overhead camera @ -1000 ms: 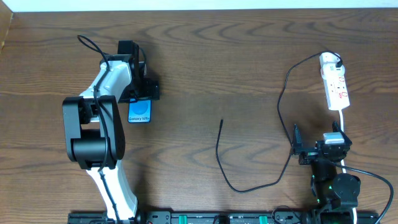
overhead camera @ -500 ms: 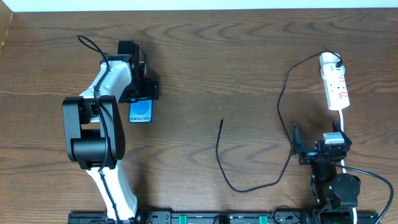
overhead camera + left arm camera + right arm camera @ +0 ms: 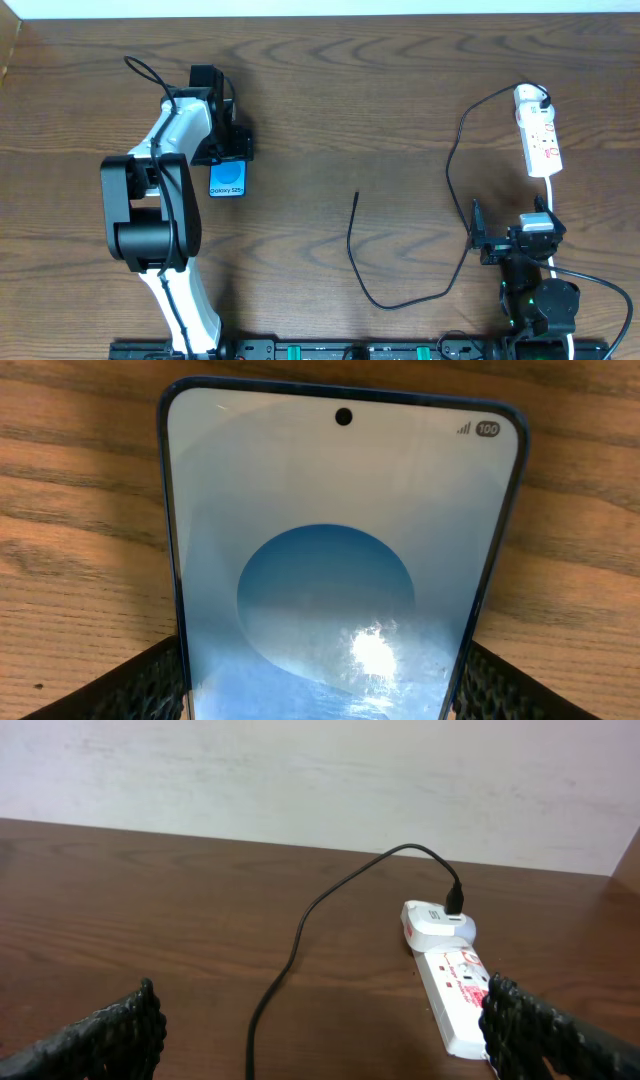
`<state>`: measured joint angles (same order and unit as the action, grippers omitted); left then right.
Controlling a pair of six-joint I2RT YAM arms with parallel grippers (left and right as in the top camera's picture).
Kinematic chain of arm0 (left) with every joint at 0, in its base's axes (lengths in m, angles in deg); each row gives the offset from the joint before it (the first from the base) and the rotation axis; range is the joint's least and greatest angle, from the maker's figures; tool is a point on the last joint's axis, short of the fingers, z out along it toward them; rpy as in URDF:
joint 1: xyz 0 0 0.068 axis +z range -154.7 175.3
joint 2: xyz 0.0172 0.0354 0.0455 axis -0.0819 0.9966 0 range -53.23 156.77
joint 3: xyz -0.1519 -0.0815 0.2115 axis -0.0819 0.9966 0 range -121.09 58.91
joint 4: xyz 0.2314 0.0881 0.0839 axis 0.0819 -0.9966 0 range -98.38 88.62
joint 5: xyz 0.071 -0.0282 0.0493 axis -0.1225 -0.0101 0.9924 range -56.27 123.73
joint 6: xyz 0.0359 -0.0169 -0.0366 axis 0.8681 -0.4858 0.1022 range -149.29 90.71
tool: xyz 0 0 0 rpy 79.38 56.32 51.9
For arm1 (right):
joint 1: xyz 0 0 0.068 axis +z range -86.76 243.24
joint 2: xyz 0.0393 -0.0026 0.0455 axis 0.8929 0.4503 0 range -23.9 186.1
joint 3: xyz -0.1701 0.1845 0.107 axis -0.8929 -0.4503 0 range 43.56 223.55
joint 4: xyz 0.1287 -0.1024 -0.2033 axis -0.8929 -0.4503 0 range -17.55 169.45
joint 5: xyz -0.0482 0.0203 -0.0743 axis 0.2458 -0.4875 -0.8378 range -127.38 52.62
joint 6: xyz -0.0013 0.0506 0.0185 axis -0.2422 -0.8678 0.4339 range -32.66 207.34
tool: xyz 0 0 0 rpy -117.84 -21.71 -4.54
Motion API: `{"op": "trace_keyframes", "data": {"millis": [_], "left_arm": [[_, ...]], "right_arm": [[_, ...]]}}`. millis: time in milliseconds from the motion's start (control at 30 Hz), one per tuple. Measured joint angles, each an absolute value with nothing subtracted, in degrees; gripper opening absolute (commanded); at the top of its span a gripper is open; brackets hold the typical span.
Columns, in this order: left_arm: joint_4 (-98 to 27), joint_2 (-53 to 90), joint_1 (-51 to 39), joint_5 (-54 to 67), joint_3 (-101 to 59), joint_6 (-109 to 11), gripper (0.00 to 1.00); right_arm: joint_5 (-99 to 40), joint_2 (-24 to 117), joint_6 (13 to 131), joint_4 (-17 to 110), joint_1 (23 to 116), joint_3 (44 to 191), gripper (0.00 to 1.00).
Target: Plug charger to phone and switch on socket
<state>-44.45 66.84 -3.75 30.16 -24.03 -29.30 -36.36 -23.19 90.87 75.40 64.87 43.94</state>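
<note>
The phone (image 3: 227,178), with a blue screen, lies on the table at the left. It fills the left wrist view (image 3: 340,560). My left gripper (image 3: 229,150) has a finger against each long edge of the phone and is closing on it (image 3: 320,705). The black charger cable (image 3: 352,245) has its free tip at mid-table and loops right up to its plug in the white socket (image 3: 541,140). Cable (image 3: 300,935) and socket (image 3: 455,990) also show in the right wrist view. My right gripper (image 3: 510,243) is open and empty, below the socket (image 3: 320,1040).
The socket's white lead (image 3: 552,195) runs down from the strip past my right arm. The table's far edge and a pale wall (image 3: 320,770) lie behind the socket. The left arm's black cable (image 3: 145,70) arcs above the left wrist.
The phone has shifted slightly right and away from the front edge, between the left fingers. The right arm, cable and socket have not moved.
</note>
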Motion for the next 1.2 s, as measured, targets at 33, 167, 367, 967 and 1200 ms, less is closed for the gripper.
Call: {"op": "trace_keyframes", "data": {"millis": [33, 167, 367, 967, 1200], "left_arm": [[-44.5, 66.8, -3.7, 30.2, -24.0, -29.3, 0.77], [-44.6, 66.8, -3.8, 30.2, -24.0, -29.3, 0.76], [-44.8, 66.8, -3.8, 30.2, -24.0, -29.3, 0.68], [-44.9, 66.8, -3.8, 30.2, -24.0, -29.3, 0.29], [-44.8, 66.8, -3.8, 30.2, -24.0, -29.3, 0.13]], "right_arm": [[-36.4, -23.2, 90.9, 75.4, 64.9, 43.9, 0.99], [-36.4, -23.2, 90.9, 75.4, 64.9, 43.9, 0.99], [-36.4, -23.2, 90.9, 75.4, 64.9, 43.9, 0.99], [-36.4, -23.2, 90.9, 75.4, 64.9, 43.9, 0.99], [-36.4, -23.2, 90.9, 75.4, 64.9, 43.9, 0.99]]}}
